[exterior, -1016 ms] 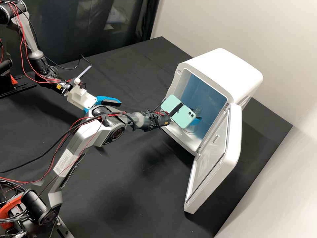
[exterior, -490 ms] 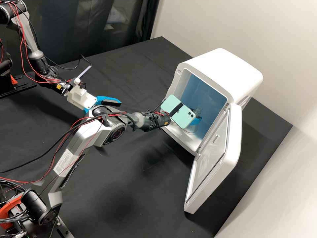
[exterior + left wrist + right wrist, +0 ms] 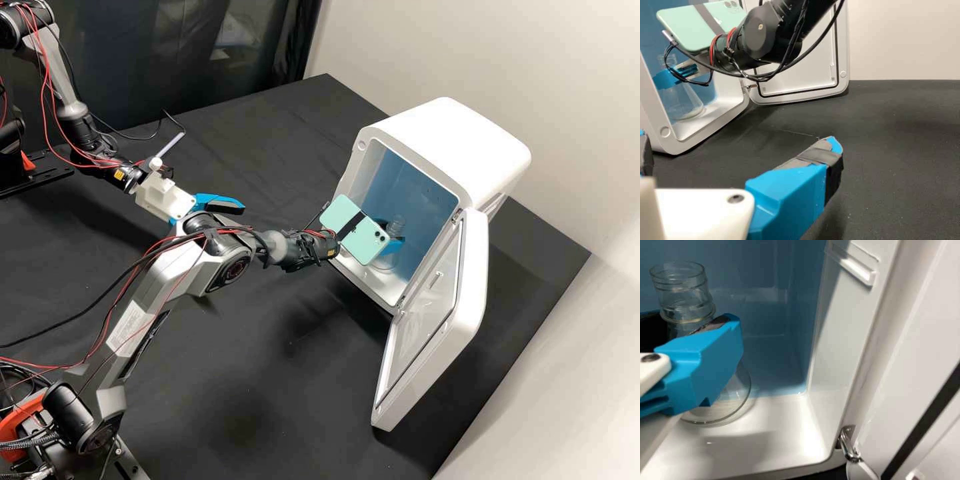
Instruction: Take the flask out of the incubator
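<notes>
right hand [image 3: 690, 324] is inside the open white incubator [image 3: 453, 140], its blue fingers [image 3: 700, 365] closed on the neck of the clear flask [image 3: 682, 287]; the flask's base sits on the incubator floor below the hand. left hand [image 3: 737, 147] hangs open over the black tabletop [image 3: 280, 373], well apart from the incubator.

One flask [image 3: 682, 290], one incubator [image 3: 453, 140], two arms [image 3: 180, 273]

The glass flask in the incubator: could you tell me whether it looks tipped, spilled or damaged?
Nothing stands out: the clear glass conical flask stands upright on the floor of the white incubator, looks intact, and no spill shows around its base.
</notes>
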You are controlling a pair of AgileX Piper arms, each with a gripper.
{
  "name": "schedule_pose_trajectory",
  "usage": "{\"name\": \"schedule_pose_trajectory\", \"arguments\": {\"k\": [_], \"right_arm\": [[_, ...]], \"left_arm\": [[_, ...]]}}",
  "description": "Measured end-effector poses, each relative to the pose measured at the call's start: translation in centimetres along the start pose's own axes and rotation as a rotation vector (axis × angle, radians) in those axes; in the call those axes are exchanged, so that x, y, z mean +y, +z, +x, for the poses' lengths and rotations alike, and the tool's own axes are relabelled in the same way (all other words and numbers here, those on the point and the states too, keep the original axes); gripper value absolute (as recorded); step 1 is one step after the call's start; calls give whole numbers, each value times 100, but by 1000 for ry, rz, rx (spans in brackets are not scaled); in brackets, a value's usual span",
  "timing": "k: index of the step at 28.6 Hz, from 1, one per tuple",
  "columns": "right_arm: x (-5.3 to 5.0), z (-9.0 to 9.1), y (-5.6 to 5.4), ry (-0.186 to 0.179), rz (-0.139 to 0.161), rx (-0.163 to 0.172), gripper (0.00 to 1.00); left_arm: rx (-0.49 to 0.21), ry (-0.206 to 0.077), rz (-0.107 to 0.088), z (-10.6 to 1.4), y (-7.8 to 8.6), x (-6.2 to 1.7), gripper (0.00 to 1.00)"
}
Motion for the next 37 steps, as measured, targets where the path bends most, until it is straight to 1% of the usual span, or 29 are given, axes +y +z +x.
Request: {"name": "schedule_pose_trajectory", "arguments": {"k": [2, 8, 11, 13, 17, 21, 22, 24, 25, 27, 28, 30, 31, 33, 34, 37], "right_arm": [[-9, -7, 12, -1, 1, -3, 0], [-26, -21, 21, -4, 2, 6, 0], [-35, -38, 40, 6, 2, 8, 0], [-41, -54, 49, 8, 9, 12, 0], [-36, -137, 55, -2, 21, 19, 0], [-37, -259, 79, -6, 41, 31, 0], [-39, -306, 92, -2, 51, 39, 0], [-50, -382, 122, -3, 63, 41, 0], [-38, -414, 130, 1, 70, 45, 0], [-25, -502, 166, 1, 89, 49, 0], [-22, -539, 204, 2, 99, 43, 0], [0, -619, 242, 9, 117, 44, 0], [8, -659, 257, 13, 115, 49, 0], [13, -761, 318, 17, 118, 56, 0], [4, -837, 377, 13, 120, 52, 0], [4, -990, 454, -1, 116, 55, 0]], "left_arm": [[0, 0, 0, 0, 0, 0, 100], [0, 0, 0, 0, 0, 0, 100], [0, 0, 0, 0, 0, 0, 100], [0, 0, 0, 0, 0, 0, 100], [0, 0, 0, 0, 0, 0, 100], [0, 0, 0, 0, 0, 0, 100], [0, 0, 0, 0, 0, 0, 100], [0, 0, 0, 0, 0, 0, 100], [0, 0, 0, 0, 0, 0, 100], [0, 0, 0, 0, 0, 0, 100], [0, 0, 0, 0, 0, 0, 100], [0, 0, 0, 0, 0, 0, 100], [0, 0, 0, 0, 0, 0, 100], [0, 0, 0, 0, 0, 0, 100], [0, 0, 0, 0, 0, 0, 100], [0, 0, 0, 0, 0, 0, 100]]}}
